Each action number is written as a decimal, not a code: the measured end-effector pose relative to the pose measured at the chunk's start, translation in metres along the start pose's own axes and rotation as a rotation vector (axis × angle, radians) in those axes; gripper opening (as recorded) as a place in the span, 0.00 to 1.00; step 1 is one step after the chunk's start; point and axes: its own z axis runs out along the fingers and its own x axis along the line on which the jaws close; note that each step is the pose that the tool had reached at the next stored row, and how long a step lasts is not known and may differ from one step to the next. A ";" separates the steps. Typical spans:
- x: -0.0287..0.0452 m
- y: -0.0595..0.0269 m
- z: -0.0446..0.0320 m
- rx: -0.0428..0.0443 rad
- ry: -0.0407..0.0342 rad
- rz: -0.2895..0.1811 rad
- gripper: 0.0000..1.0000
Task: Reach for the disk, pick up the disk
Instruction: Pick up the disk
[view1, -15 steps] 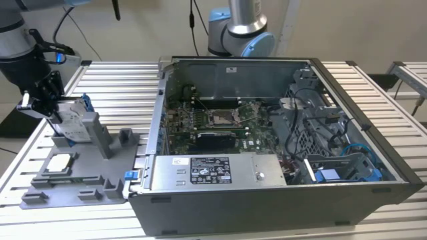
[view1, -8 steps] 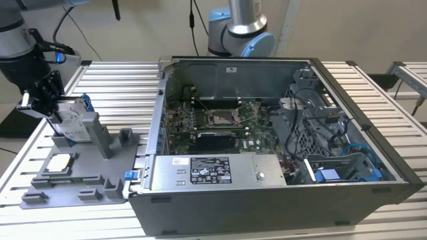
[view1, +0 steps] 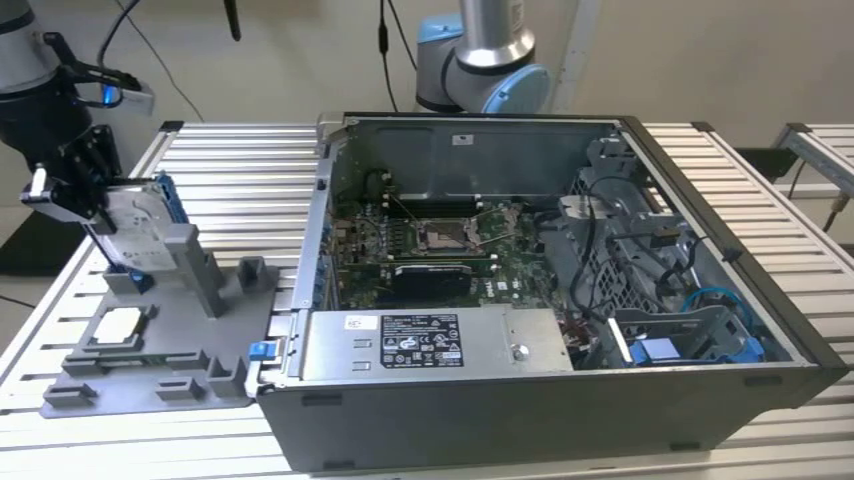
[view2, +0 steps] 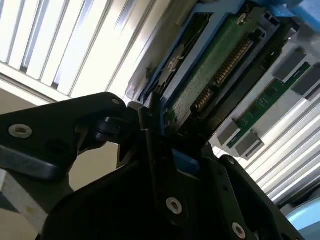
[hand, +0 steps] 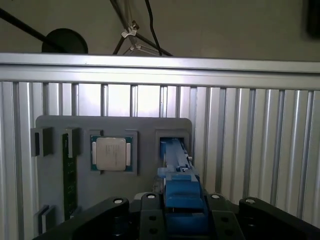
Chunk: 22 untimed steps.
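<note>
**A:** Disk (view1: 134, 228) first: where is it in the exterior view?

**B:** Between the fingers of the claw (view1: 96, 208), which is clamped on its upper edge. It stands tilted, with its lower end at the upright slot of the grey holder tray (view1: 200, 375), directly under the claw.

**A:** What else is near?

**B:** A square chip (view1: 118, 325) lies in the tray below the claw. The open computer case (view1: 534, 400) stands well apart, to the exterior view's right of the claw. All of it rests on a slatted table (view1: 240, 160).

**A:** And the second wrist view?

**B:** The claw (view2: 159, 125) pinches the blue frame of the disk (view2: 210, 75). The disk's green board side, with its gold connector, runs away from the fingers. Beyond it, a green memory stick (view2: 260, 112) lies in the tray.

**A:** The first wrist view?

**B:** The claw (hand: 182, 202) grips the blue edge, and the disk (hand: 174, 150) runs down from it to the tray's slot. The chip (hand: 111, 153) sits just beside that slot, and the memory stick (hand: 69, 175) lies further from the claw.
</note>
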 end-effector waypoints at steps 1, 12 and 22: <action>-0.0001 0.0000 -0.0036 0.0000 0.0000 0.000 0.00; -0.0009 -0.0007 -0.0493 0.0001 -0.0001 0.000 0.00; -0.0017 -0.0014 -0.0951 0.0000 0.0000 0.000 0.00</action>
